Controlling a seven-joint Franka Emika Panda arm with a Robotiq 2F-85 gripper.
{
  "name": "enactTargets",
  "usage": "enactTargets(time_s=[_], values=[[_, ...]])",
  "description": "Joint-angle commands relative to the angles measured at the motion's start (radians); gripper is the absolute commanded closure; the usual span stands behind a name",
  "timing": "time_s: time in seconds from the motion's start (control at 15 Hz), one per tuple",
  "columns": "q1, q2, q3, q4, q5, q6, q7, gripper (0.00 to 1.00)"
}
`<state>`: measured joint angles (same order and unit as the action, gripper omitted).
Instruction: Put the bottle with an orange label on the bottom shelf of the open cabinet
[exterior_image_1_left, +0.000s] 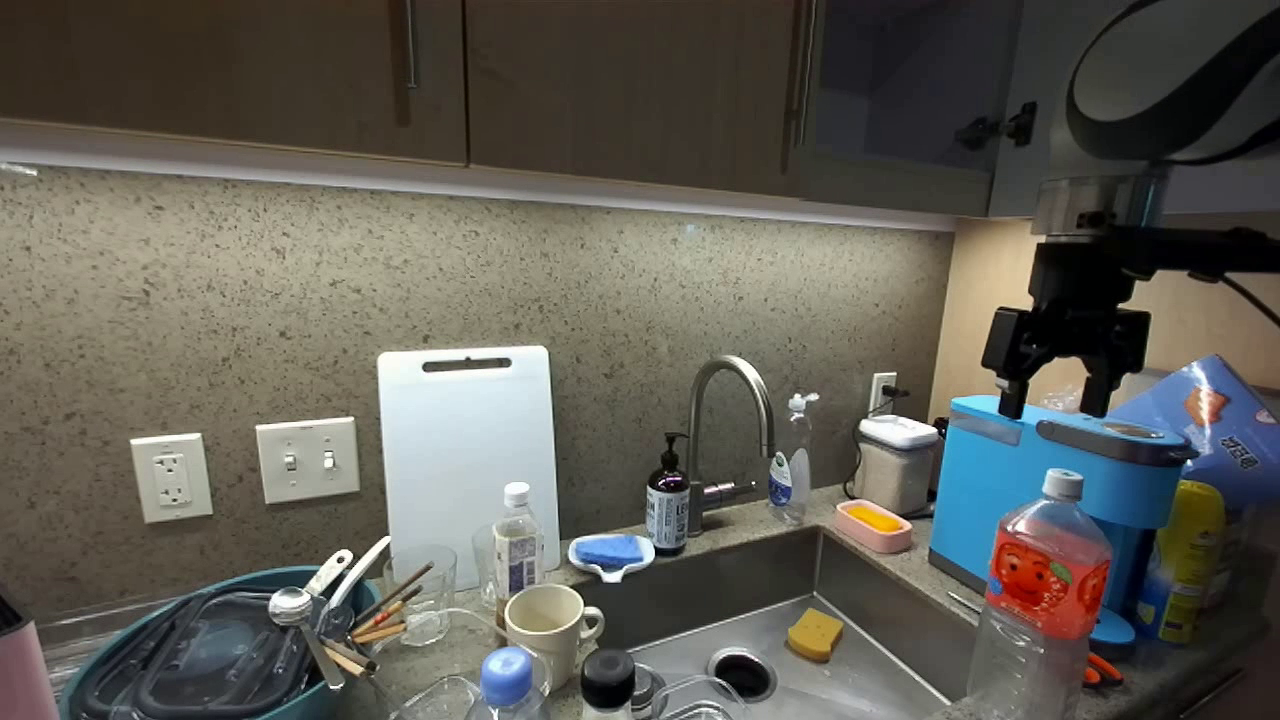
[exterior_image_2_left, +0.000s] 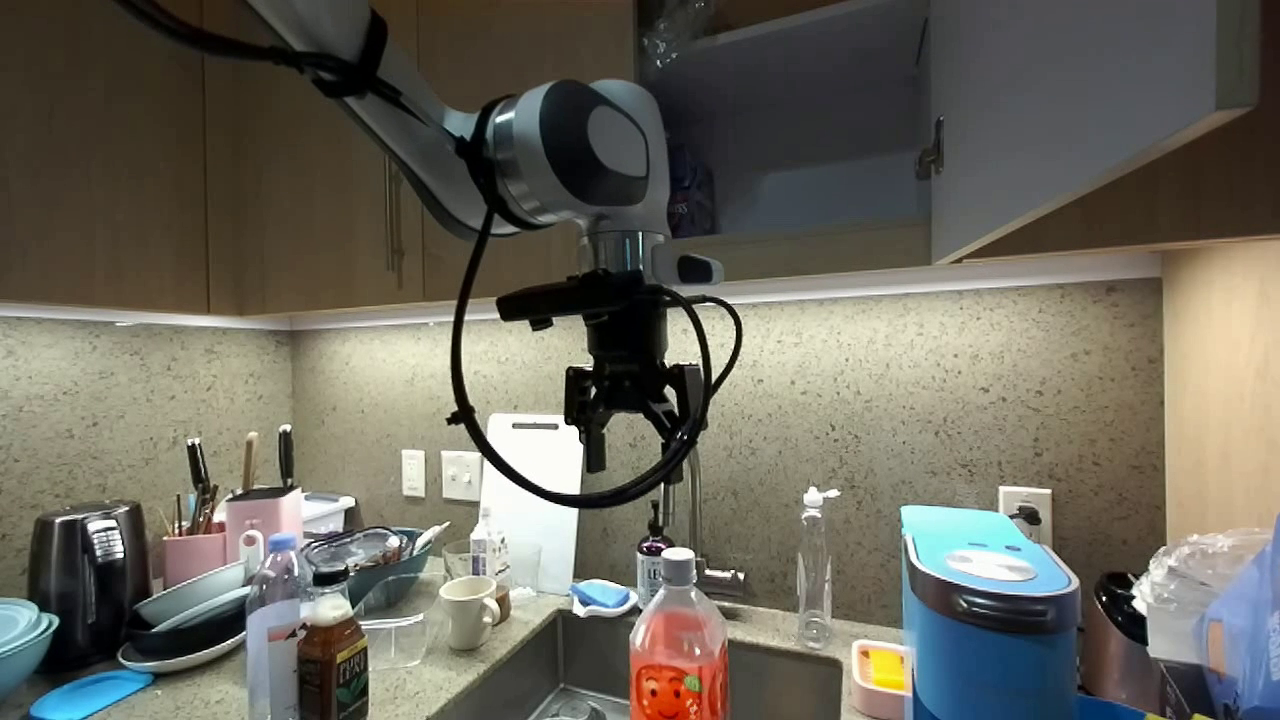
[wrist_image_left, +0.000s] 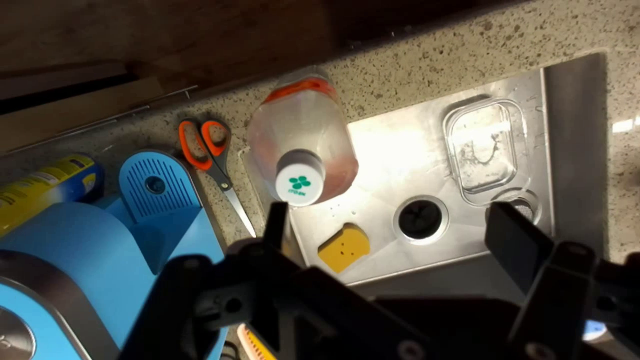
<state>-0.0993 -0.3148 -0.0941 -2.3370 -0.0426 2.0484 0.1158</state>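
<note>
The bottle (exterior_image_1_left: 1048, 580), clear with an orange-red label and white cap, stands upright on the counter by the sink's front corner. In the wrist view, its cap (wrist_image_left: 300, 180) lies just beyond the tip of the left-hand finger, outside the gap. My gripper (exterior_image_1_left: 1054, 400) hangs pointing down, higher than the bottle and apart from it. Its fingers (wrist_image_left: 515, 245) are wide open and hold nothing. Up on the wall is the open cabinet (exterior_image_2_left: 840, 195), its door swung outward. Its bottom shelf's upper surface is hidden from below; a dark package (exterior_image_2_left: 690, 195) sits there, partly behind the arm.
A blue appliance (exterior_image_2_left: 990, 640) stands beside the bottle, with orange-handled scissors (wrist_image_left: 212, 150) between them. The open cabinet door (exterior_image_2_left: 1080, 110) juts out above. A faucet (exterior_image_1_left: 735, 370) rises behind the sink (wrist_image_left: 400, 165). A mug, bottles and dishes (exterior_image_2_left: 390, 620) crowd the counter on the sink's left side.
</note>
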Motion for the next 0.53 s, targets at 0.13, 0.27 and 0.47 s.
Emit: enactTargets(time_s=[0.13, 0.27, 0.47], values=[[-0.029, 0.042, -0.002, 0.016, -0.029, -0.010, 0.030, 0.00], [-0.034, 0.053, -0.005, 0.022, -0.032, -0.010, 0.033, 0.00], [-0.029, 0.062, -0.012, 0.016, -0.015, 0.019, 0.007, 0.00]])
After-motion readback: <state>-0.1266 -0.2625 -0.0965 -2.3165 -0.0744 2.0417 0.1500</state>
